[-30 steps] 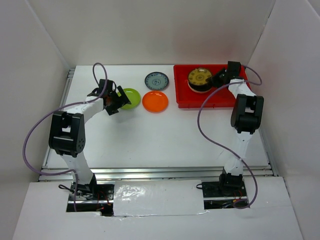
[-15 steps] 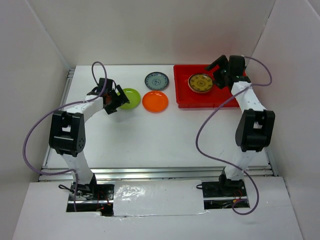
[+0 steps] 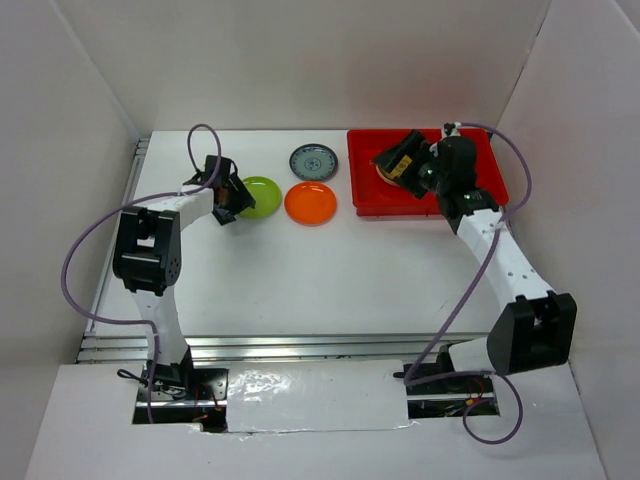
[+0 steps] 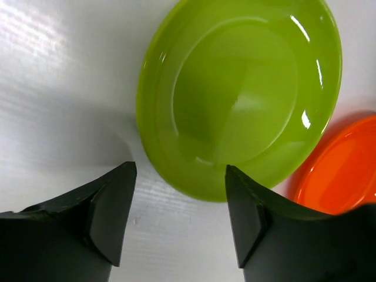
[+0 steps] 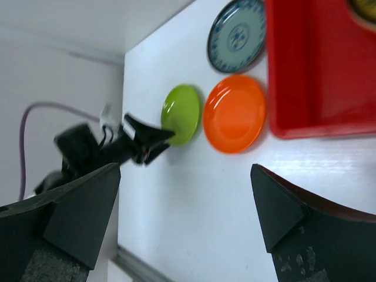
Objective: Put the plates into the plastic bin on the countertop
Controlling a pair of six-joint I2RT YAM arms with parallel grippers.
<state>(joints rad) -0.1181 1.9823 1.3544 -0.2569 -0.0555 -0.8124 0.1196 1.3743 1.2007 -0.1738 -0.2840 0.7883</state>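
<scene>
release is the change on the right: the right gripper [image 3: 402, 158], clamped a second ago on the brown-gold plate [image 3: 385, 172], now stands wide and empty. it has lifted and swung back over the red bin [image 3: 400, 210]. the plate lies in the bin's far left part, mostly hidden under the claw in the top view, and looks delivered. the left gripper [image 4: 181, 176] has slid in on the lime green plate [image 4: 241, 94], toward the far left of the countertop [image 3: 300, 270]. its jaws are apart but have begun to narrow, straddling the plate's near rim, with nothing lifted yet. the orange plate [image 3: 310, 203] and blue-grey plate [image 3: 313, 161] lie just off the bin's left wall, so three plates in view remain outside.
</scene>
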